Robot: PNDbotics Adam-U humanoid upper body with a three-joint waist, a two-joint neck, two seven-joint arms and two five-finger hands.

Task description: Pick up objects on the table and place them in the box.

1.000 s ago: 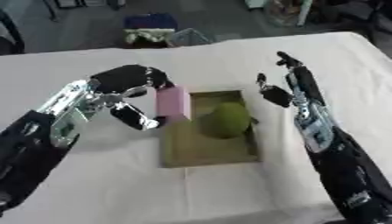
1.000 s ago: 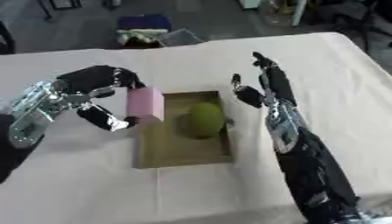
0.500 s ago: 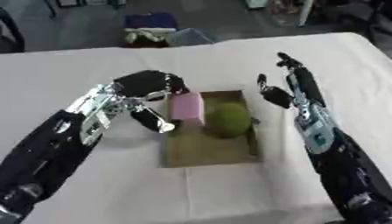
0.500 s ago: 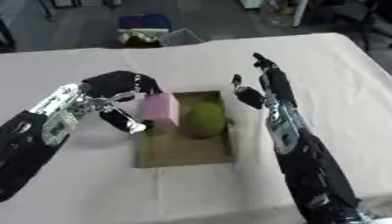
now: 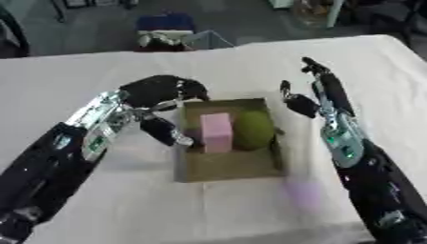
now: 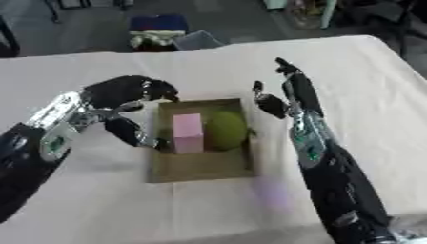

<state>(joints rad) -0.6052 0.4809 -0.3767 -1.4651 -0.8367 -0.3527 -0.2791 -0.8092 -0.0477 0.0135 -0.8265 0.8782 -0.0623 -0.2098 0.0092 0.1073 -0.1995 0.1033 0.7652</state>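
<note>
A shallow brown box (image 5: 225, 167) sits near the middle of the white-covered bench (image 5: 100, 200), its long sides running toward the near and far edges; inside it a pink block (image 5: 216, 132) stands upright in the far half, and a rounded green object (image 5: 253, 129) lies just beside the block on the side toward the bench's right edge, the two close enough that I cannot tell whether they touch; the near half of the box floor is bare; the left robot hand (image 5: 158, 95) hangs over the box's left wall and far left corner, its fingers curved and spread apart with the thumb reaching down toward the wall beside the block, nothing between them, so it is open and holds nothing; the right robot hand (image 5: 313, 93) is raised just off the box's right side, fingers straight and pointing toward the far edge, thumb out toward the box, open and holding nothing; a faint pinkish smudge (image 5: 302, 194) shows on the cloth nearer the near edge, to the right of the box, and I cannot make out what it is.
</note>
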